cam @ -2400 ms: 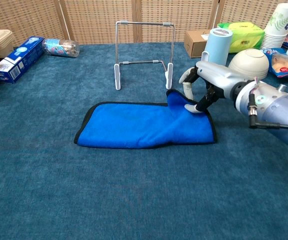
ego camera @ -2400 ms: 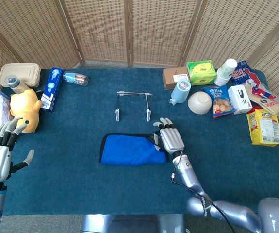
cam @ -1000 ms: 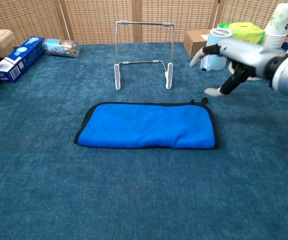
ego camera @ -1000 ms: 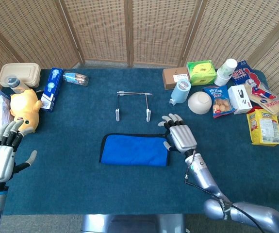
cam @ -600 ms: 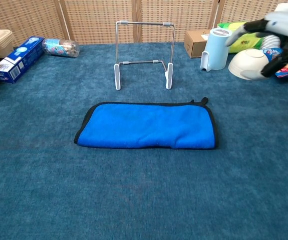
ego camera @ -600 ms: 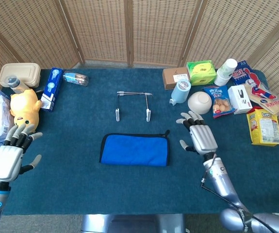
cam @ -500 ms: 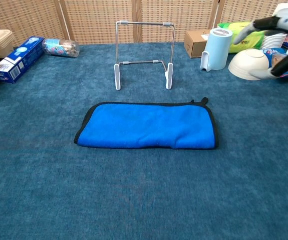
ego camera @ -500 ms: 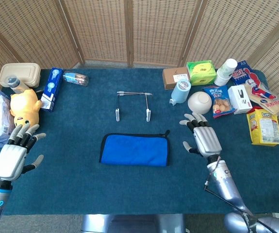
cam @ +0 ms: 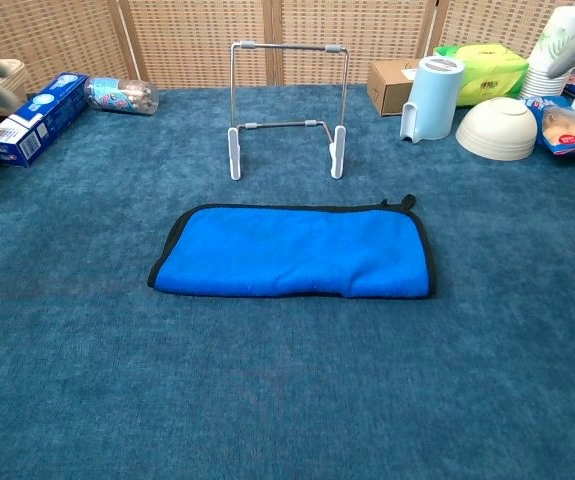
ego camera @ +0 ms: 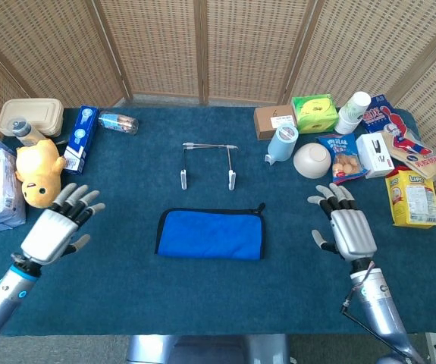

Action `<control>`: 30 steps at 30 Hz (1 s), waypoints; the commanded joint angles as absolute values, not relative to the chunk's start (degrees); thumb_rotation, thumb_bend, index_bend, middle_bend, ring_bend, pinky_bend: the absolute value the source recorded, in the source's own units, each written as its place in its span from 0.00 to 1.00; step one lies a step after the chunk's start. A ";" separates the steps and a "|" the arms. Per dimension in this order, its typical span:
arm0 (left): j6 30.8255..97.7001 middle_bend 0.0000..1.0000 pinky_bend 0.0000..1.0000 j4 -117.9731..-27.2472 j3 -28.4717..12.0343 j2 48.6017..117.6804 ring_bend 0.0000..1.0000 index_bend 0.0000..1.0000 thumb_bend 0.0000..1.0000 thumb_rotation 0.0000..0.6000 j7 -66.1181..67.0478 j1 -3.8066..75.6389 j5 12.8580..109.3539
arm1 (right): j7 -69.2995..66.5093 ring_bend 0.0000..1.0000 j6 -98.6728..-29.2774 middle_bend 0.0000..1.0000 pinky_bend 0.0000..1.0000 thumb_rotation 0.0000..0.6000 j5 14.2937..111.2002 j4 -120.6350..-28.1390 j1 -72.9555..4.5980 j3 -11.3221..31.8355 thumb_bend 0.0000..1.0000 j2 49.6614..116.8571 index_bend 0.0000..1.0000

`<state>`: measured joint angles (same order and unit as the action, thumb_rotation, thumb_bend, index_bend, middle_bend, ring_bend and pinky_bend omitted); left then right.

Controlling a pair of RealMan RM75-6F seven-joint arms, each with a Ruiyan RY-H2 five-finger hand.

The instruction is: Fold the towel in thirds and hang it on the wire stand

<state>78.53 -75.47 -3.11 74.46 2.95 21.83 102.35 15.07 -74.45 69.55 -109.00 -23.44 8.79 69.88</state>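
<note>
The blue towel [ego camera: 209, 234] lies flat on the blue table cloth [ego camera: 202, 296], in the middle of the table and a little in front of the wire stand [ego camera: 208, 163]. It looks like soft microfibre, so I judge it light and limp: it will bend and hang down wherever it is not supported, and a folded layer can slip open when it is lifted. It is probably better to take it at a short end or at two corners, pinching all the layers together, than to press it from above. It is not fragile.

The towel is bright blue with a thin black border, a long narrow shape that seems already folded, and a small black loop sticks out at its far right corner. The stand is a thin metal frame with white feet, standing upright and apart from the towel.

The left hand [ego camera: 53, 227] hovers well to the left of the towel, its fingers spread, and it holds nothing. The right hand [ego camera: 344, 226] is well to the right, fingers also spread apart and empty. Neither hand touches the towel.
</note>
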 commanded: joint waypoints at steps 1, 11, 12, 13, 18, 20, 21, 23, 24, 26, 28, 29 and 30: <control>77.58 0.14 0.00 -69.90 -2.37 77.75 0.00 0.21 0.33 1.00 -0.60 25.46 105.12 | 14.79 0.00 -75.08 0.13 0.03 1.00 70.46 -109.52 -22.72 8.30 0.32 69.20 0.25; 74.27 0.11 0.00 -62.91 -0.45 81.95 0.00 0.18 0.28 1.00 -3.80 32.34 108.64 | 14.06 0.00 -76.40 0.13 0.03 1.00 71.07 -110.20 -20.82 7.98 0.32 67.88 0.24; 73.56 0.11 0.00 -62.10 -0.37 82.68 0.00 0.18 0.28 1.00 -3.84 33.31 108.96 | 13.94 0.00 -76.56 0.13 0.03 1.00 71.03 -110.30 -20.57 7.93 0.32 67.72 0.24; 73.14 0.11 0.00 -61.34 -0.32 83.32 0.00 0.18 0.28 1.00 -4.09 33.98 109.02 | 13.85 0.00 -76.67 0.13 0.03 1.00 71.02 -110.37 -20.38 7.91 0.32 67.57 0.24; 71.07 0.11 0.00 -57.21 0.15 87.09 0.00 0.18 0.28 1.00 -5.65 36.96 108.74 | 13.34 0.00 -77.16 0.13 0.03 1.00 70.70 -110.69 -19.49 8.09 0.32 66.76 0.23; 70.72 0.11 0.00 -55.61 0.35 88.44 0.00 0.18 0.28 1.00 -6.04 37.85 108.58 | 13.18 0.00 -77.20 0.13 0.03 1.00 70.62 -110.77 -19.26 8.16 0.32 66.51 0.23; 70.54 0.11 0.00 -55.00 0.42 89.04 0.00 0.18 0.28 1.00 -6.28 38.22 108.47 | 13.16 0.00 -77.25 0.13 0.03 1.00 70.57 -110.78 -19.16 8.20 0.32 66.40 0.23; 70.32 0.11 0.00 -53.76 0.54 90.24 0.00 0.18 0.28 1.00 -6.61 38.97 108.30 | 13.08 0.00 -77.28 0.13 0.03 1.00 70.44 -110.83 -18.95 8.25 0.32 66.21 0.23; 70.24 0.11 0.00 -53.16 0.58 90.82 0.00 0.18 0.28 1.00 -6.76 39.32 108.21 | 12.99 0.00 -77.32 0.13 0.03 1.00 70.39 -110.86 -18.85 8.29 0.32 66.13 0.22; 69.69 0.11 0.00 -51.80 0.73 92.26 0.00 0.18 0.28 1.00 -7.11 40.33 108.03 | 12.80 0.00 -77.43 0.13 0.03 1.00 70.22 -110.82 -18.57 8.36 0.32 65.97 0.22; 69.43 0.11 0.00 -50.50 1.01 93.30 0.00 0.18 0.28 1.00 -7.37 41.15 107.97 | 12.63 0.00 -77.42 0.13 0.03 1.00 70.12 -110.81 -18.39 8.43 0.32 65.82 0.22; 69.32 0.11 0.00 -49.96 1.11 93.69 0.00 0.18 0.28 1.00 -7.46 41.43 107.87 | 12.63 0.00 -77.39 0.13 0.03 1.00 70.11 -110.79 -18.34 8.46 0.32 65.77 0.22; 69.24 0.11 0.00 -49.47 1.22 94.04 0.00 0.18 0.28 1.00 -7.63 41.67 107.75 | 12.58 0.00 -77.39 0.13 0.03 1.00 70.10 -110.81 -18.27 8.48 0.32 65.73 0.22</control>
<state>69.49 -50.06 0.99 93.51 -7.36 41.20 107.93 12.58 -77.40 70.11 -110.81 -18.27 8.48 65.74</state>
